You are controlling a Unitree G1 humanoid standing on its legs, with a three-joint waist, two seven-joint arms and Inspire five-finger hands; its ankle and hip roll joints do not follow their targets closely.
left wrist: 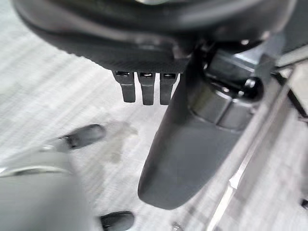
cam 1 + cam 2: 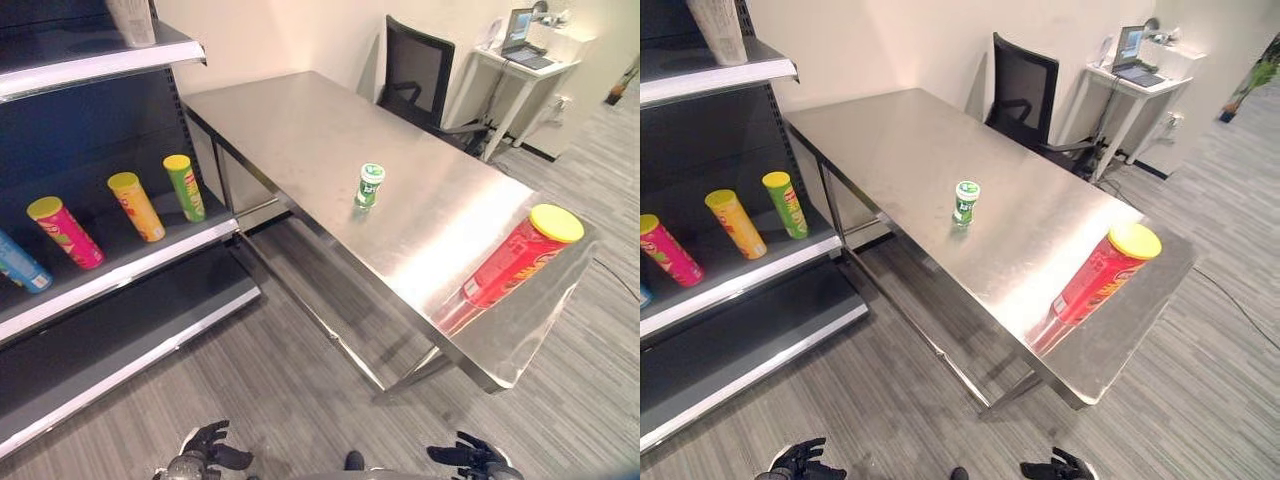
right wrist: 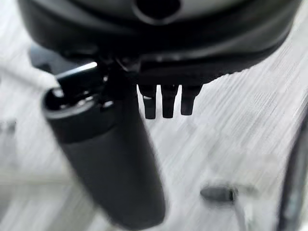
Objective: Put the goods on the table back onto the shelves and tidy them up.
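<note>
1. Grey striped carpet (image 2: 300,400) covers the room, and a long steel counter (image 2: 300,130) runs away from you beside a dark shelf unit (image 2: 120,330). A black chair (image 2: 415,70) and a small white side table with a laptop (image 2: 520,35) stand past the counter's far end; neither concerns the task.

2. Locate the goods still on the counter. A small green-and-white bottle (image 2: 370,184) stands upright near the middle of the counter top. A tall red can with a yellow lid (image 2: 515,257) stands at the near right corner, close to the edge, so treat it as the item most easily knocked off.

3. Check the shelf. On the middle shelf board (image 2: 130,275), a green can (image 2: 185,187), an orange can (image 2: 137,206), a pink can (image 2: 64,232) and a blue can (image 2: 20,264) stand upright in a row. This row sets the pattern for returned goods, and you have free board to the right of the green can.

4. Confirm each robot hand. The left robot hand (image 2: 205,445) and the right robot hand (image 2: 470,458) both hang low over the carpet, well apart from the counter. Each wrist view shows straight, relaxed fingers (image 1: 144,89) and an extended thumb, with nothing held.

5. Judge the stage as the start: nothing is grasped yet. Both robot hands are spread, which suits reaching for either item.
</note>
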